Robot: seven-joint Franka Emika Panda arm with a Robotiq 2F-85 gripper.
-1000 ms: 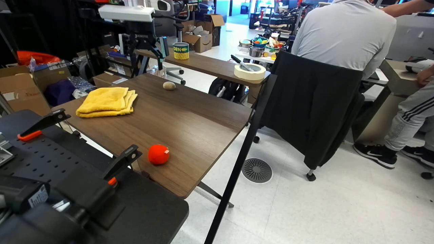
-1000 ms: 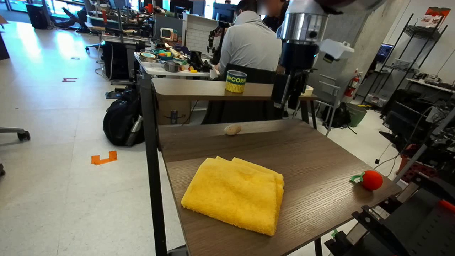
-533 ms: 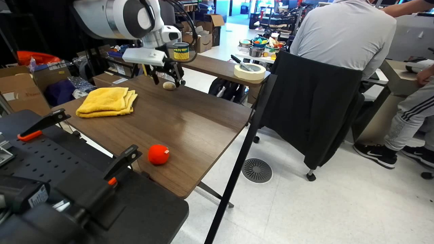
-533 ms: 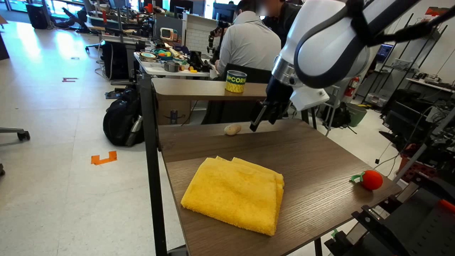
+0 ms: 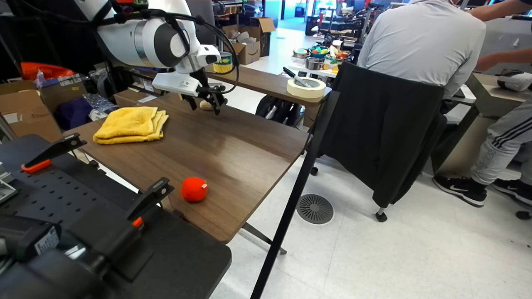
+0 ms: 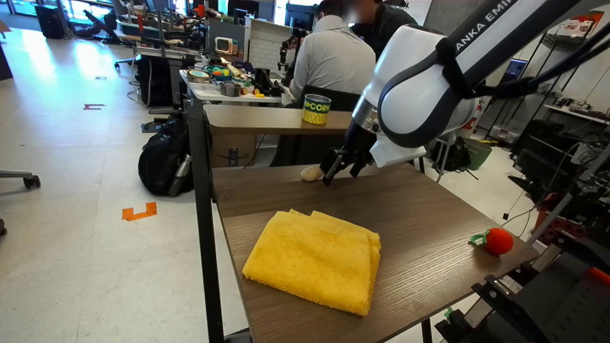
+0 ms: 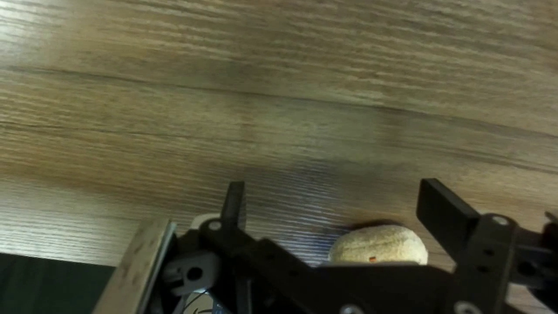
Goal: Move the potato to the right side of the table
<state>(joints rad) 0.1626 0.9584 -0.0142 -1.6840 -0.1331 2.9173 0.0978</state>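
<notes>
Across the table [image 6: 419,224], near its far edge, the potato [image 6: 310,174] hasn't budged. The gripper [image 6: 340,178], high a second ago, now hangs low near it, jaws spread wide.

- We had bright light, with white glare on the far floor [image 6: 83,64] in an exterior view.
- The bench [image 5: 249,153] showed us a soft sheen in an exterior view; the backdrop [image 5: 37,25] at upper left was nearly black.
- Nearest the lens, the black equipment [image 5: 45,274] looked blurred to us.
- In the wrist view we got a grainy picture, washed out at upper left, with a soft shadow between the dark jaws.
- We found a face [image 6: 355,12] blurred in an exterior view.
</notes>
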